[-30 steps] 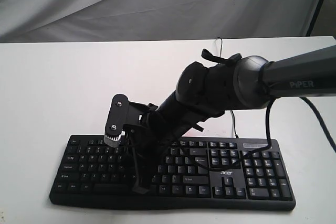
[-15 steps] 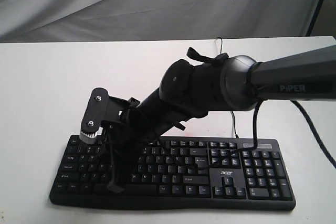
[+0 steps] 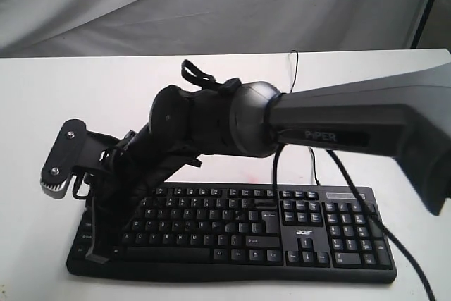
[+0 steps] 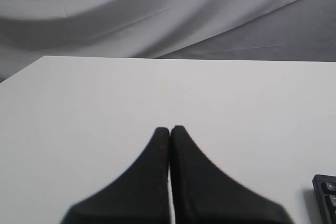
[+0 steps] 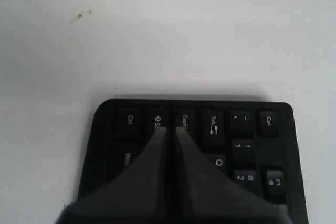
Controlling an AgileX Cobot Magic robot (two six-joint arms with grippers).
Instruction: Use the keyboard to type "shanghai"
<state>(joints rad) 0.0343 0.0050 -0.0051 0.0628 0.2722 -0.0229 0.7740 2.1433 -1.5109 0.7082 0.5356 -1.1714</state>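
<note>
On the white table [image 3: 42, 103], near its front edge, the keyboard [image 3: 296, 234] is laid lengthwise, with its number pad at the right of the exterior view and its thin black cable [image 3: 295, 61] led off toward the back. Across it the right arm [image 3: 338, 121] is stretched from the right side, and the right gripper [image 3: 98, 256] is lowered at the keyboard's far left end. Its fingers are seen pressed together, with nothing between them. In the right wrist view their tips are placed over the outermost keys, at the line between Shift and Caps Lock. Whether a key is being touched cannot be told. In the left wrist view the left gripper [image 4: 169, 129] is likewise seen with its fingers pressed together and nothing pinched. It is held above bare table, with one corner of the keyboard near by. Grey cloth [image 3: 211, 5] is hung behind the table.
</note>
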